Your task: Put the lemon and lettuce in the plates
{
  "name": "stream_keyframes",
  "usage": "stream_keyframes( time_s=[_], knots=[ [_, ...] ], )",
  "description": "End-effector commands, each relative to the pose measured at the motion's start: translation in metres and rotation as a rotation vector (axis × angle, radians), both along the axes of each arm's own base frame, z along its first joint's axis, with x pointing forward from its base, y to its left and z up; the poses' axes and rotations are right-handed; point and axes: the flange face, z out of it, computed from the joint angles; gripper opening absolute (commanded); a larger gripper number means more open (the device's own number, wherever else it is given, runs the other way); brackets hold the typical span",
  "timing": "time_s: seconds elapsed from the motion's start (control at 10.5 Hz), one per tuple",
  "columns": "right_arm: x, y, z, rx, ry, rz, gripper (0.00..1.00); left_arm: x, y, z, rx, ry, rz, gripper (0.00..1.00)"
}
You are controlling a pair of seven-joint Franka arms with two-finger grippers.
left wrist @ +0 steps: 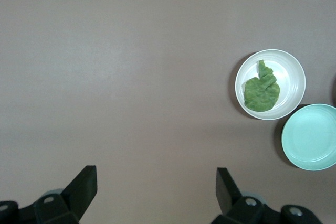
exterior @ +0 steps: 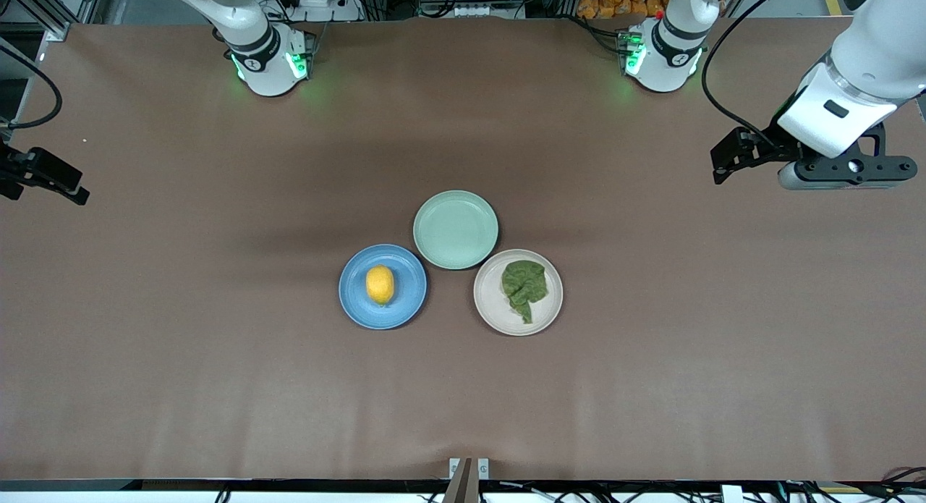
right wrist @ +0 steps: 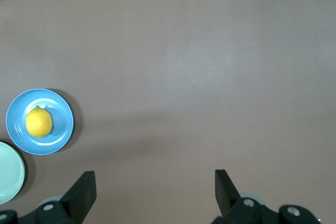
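Beige plate [exterior: 518, 326] holds lettuce [exterior: 525, 289], blue plate [exterior: 356, 301] holds lemon [exterior: 380, 284]; task looks done, left gripper [left wrist: 156, 190] and right gripper [right wrist: 155, 187] spread, empty.

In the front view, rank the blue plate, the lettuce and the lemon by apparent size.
1. The blue plate, clearly the largest.
2. The lettuce, lying in the beige plate, about half a plate across.
3. The lemon, on the blue plate, smallest.

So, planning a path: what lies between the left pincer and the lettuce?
Only bare table, per the left wrist view, between left pincer and lettuce.
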Motion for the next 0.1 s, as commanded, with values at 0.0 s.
stream_keyframes(
  time_s=[0.0],
  knots=[
    [-0.0042, -0.0001, 0.0040, 0.003, 0.000, 0.009, 1.00, -0.0022, -0.0005, 0.0043, -0.003, 0.001, -0.011, 1.00]
  ],
)
